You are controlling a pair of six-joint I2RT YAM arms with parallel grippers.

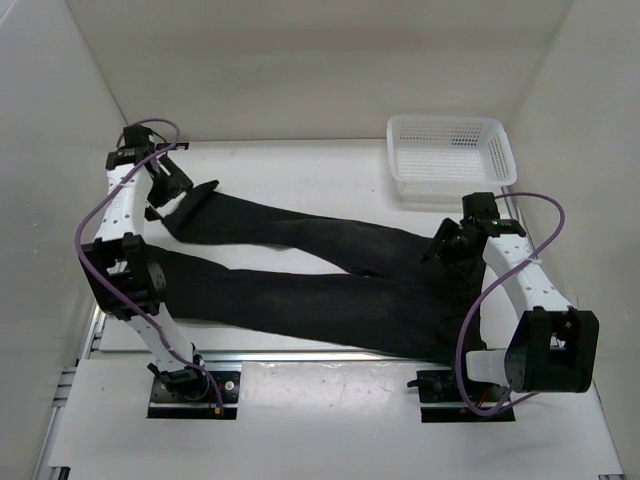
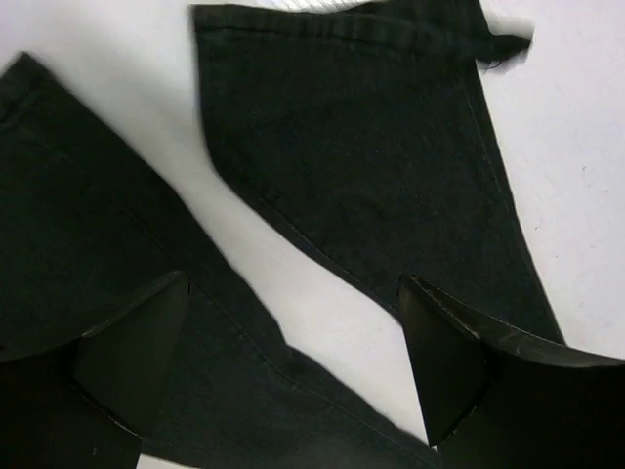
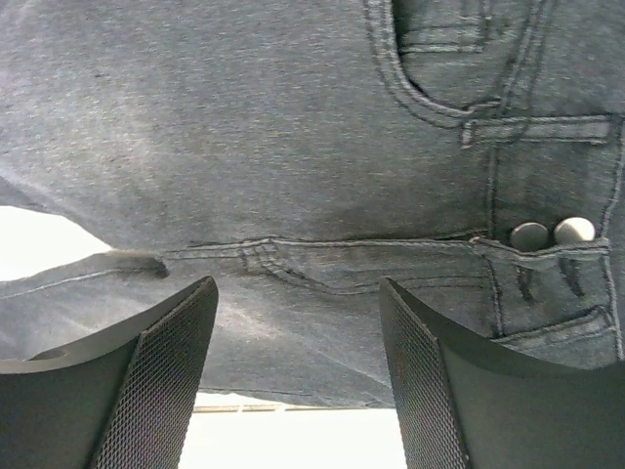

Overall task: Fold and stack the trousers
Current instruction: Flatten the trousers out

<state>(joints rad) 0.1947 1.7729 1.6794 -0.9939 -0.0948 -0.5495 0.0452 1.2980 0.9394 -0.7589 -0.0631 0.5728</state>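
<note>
The black trousers (image 1: 330, 270) lie spread flat across the table, waist at the right, both legs running left and apart. My left gripper (image 1: 175, 205) hovers open over the far leg's cuff end. In the left wrist view the two legs (image 2: 361, 147) show with bare table between them, and my left gripper (image 2: 293, 371) holds nothing. My right gripper (image 1: 445, 245) hovers open over the waist. In the right wrist view it (image 3: 298, 376) is open above the fly seam and two metal buttons (image 3: 552, 233) of the trousers (image 3: 244, 147).
A white plastic mesh basket (image 1: 450, 158) stands at the far right of the table (image 1: 300, 175). White walls enclose the table on the left, back and right. The arm bases sit on a rail at the near edge.
</note>
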